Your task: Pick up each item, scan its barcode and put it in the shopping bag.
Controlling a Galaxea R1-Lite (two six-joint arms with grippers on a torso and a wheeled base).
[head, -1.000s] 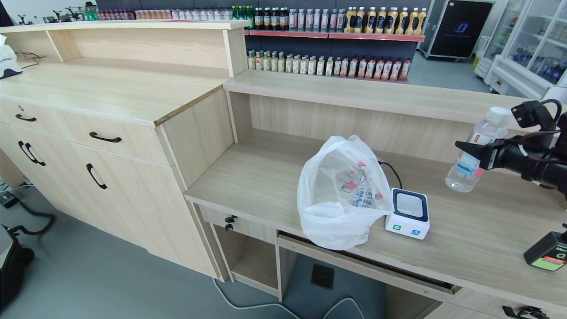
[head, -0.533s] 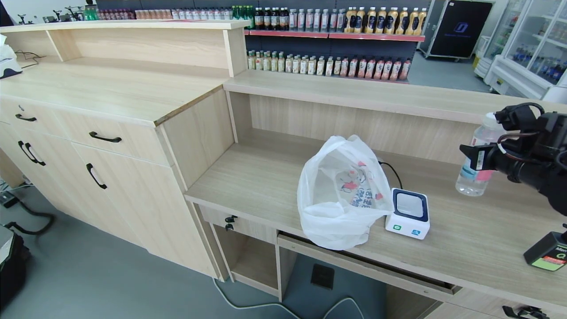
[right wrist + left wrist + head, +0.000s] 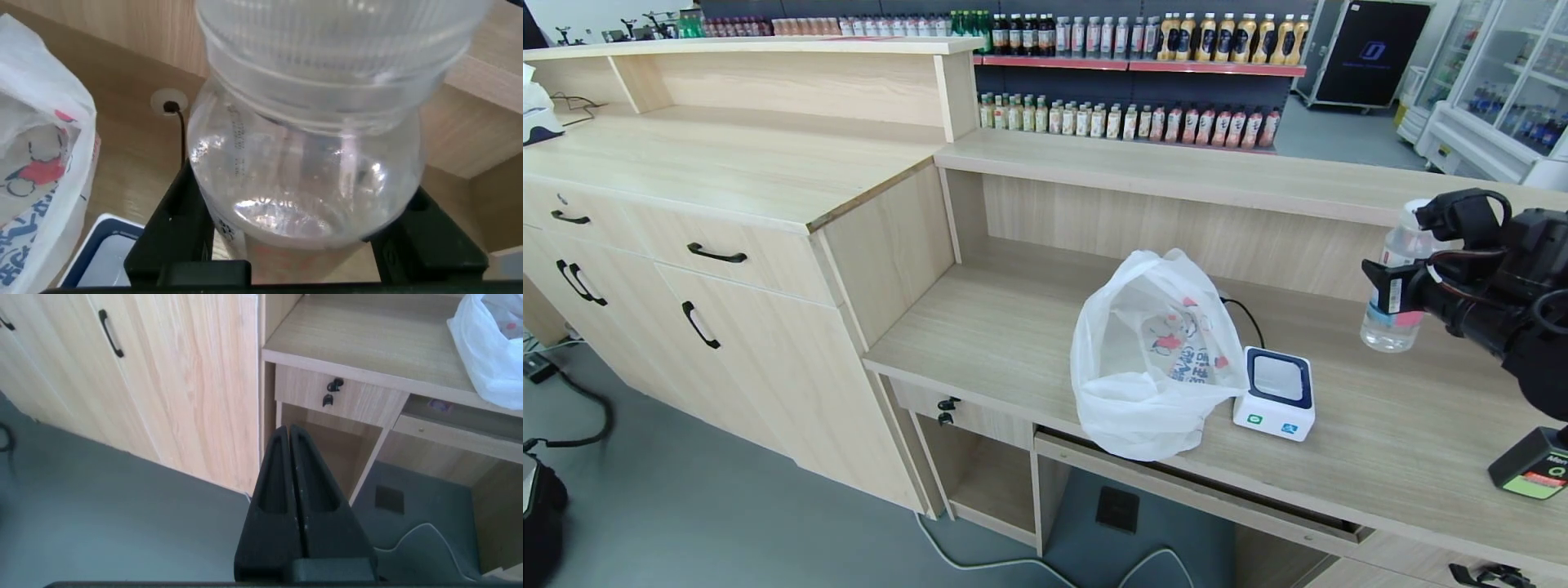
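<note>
My right gripper [image 3: 1393, 287] is clamped on a clear water bottle [image 3: 1387, 331], one finger on each side of its body. The bottle is upright over the back right part of the worktop [image 3: 1013, 327]; I cannot tell whether its base touches the wood. The white shopping bag [image 3: 1152, 359] stands open at the front edge of the worktop, and the small white barcode scanner [image 3: 1276, 394] sits against its right side, with its black cable [image 3: 1250, 314] running towards the back. A black device [image 3: 1531, 465] rests at the front right edge. My left gripper [image 3: 288, 445] is closed on nothing, fingers pressed together, hanging over the floor before the cabinet.
</note>
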